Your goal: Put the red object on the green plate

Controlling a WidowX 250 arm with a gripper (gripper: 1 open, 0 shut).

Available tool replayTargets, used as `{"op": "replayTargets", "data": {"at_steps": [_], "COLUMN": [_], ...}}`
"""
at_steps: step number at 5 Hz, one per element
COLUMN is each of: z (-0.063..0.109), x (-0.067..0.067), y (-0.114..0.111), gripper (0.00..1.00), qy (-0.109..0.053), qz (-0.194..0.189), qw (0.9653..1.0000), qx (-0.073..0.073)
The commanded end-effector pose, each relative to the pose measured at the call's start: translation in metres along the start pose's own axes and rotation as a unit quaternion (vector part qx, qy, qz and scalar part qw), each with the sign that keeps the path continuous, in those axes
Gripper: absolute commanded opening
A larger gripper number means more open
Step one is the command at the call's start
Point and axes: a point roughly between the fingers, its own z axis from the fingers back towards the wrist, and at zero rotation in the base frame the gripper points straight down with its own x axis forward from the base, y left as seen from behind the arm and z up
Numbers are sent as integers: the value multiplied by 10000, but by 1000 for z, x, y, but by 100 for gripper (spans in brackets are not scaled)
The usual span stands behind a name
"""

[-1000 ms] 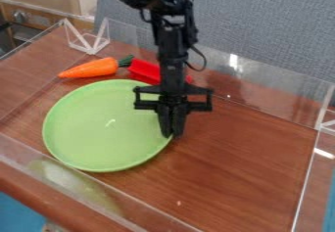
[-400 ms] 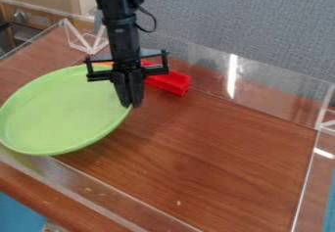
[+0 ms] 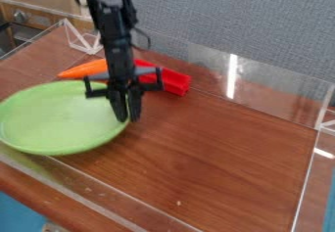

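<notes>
Pincer (image 3: 125, 106) points down over the green plate's (image 3: 46, 123) right edge — its grip state cannot be told — while the red object (image 3: 167, 80) lies on the bench (image 3: 222, 158) just right of the arm, off the plate.

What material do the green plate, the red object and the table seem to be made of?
Green plate: probably plastic, an even light green with a soft sheen. Red object: likely plastic, saturated uniform red. Table: wood or wood-look laminate, with brown grain and glossy reflections.
</notes>
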Motion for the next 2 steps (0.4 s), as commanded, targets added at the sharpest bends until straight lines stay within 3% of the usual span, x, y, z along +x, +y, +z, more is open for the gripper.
{"op": "replayTargets", "data": {"at_steps": [1, 2], "z": [-3, 6], "x": [8, -13], "y": [-2, -10], "gripper": [100, 100], "qy": [-134, -97], "qz": [119, 286], "qw": [9998, 9992], "qx": [-111, -267]}}
